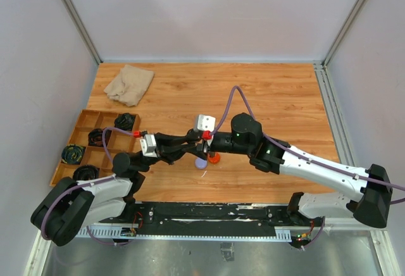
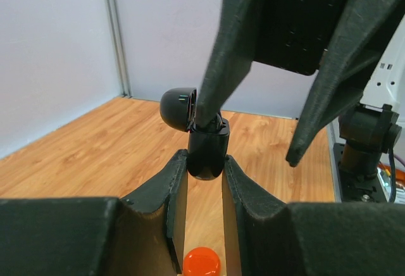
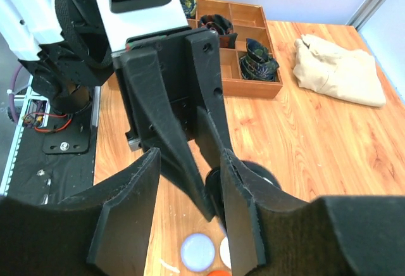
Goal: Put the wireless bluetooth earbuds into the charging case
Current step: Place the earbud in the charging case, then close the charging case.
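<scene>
From the top camera, the two arms meet over the middle of the worktop (image 1: 285, 99). The left gripper (image 1: 193, 145) and right gripper (image 1: 207, 143) are nose to nose high above a lilac puck (image 1: 201, 163) and an orange puck (image 1: 214, 158). A compartment tray (image 1: 107, 112) and a folded cloth (image 1: 129, 83) lie well apart, off to the left. In the left wrist view, the left fingers (image 2: 164, 194) are clamped on the black charging case (image 2: 207, 149), which is held upright off the worktop with its lid (image 2: 177, 107) flipped open. One of the right fingers (image 2: 218, 54) comes down with its tip at the case's mouth while the other stands well apart, so that pair is spread and grips nothing visible. No earbud can be made out; one may sit hidden under that tip. The right wrist view shows those spread fingers straddling the left gripper, with a white puck (image 3: 226, 250) beside the lilac one below. The step in hand appears to be seating a bud in the case. The next move likely calls for a gentle, straight press, then a lift clear without tipping the case.
</scene>
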Controlling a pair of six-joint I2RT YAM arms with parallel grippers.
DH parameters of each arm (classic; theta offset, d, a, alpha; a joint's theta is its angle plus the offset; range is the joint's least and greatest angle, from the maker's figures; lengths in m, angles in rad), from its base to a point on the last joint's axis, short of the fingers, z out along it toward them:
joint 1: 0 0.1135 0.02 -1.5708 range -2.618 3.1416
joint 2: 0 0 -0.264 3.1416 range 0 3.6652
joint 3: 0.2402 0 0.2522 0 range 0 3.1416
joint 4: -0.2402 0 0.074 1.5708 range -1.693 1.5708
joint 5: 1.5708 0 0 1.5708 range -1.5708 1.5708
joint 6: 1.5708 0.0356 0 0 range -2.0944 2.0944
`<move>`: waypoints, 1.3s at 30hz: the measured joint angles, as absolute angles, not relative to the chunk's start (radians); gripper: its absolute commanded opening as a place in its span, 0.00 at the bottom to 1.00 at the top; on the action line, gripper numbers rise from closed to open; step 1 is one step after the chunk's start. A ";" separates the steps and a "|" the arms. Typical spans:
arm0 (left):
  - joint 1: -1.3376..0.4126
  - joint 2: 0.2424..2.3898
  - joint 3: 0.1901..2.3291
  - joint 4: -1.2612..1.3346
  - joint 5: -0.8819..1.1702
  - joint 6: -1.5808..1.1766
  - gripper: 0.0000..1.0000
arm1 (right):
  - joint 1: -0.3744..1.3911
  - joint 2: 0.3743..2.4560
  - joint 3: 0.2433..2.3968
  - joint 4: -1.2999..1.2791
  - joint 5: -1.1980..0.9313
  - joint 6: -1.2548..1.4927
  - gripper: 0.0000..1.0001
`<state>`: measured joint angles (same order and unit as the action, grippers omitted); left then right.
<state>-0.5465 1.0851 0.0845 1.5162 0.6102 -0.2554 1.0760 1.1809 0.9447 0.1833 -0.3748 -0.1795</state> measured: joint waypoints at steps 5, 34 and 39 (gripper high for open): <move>-0.546 1.069 0.090 1.488 0.631 -0.232 0.00 | 1.076 1.200 0.974 0.155 -0.376 -0.181 0.59; -0.546 1.070 0.141 1.355 0.740 -0.258 0.00 | 0.957 1.196 1.045 -0.208 -0.499 -0.347 0.87; -0.547 1.086 0.141 1.349 0.712 -0.286 0.00 | 0.949 1.208 1.045 -0.208 -0.514 -0.347 0.87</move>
<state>-0.5468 1.0859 0.1406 1.3487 0.7124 -0.2859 0.9493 1.2083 1.0454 -0.2077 -0.5144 -0.3466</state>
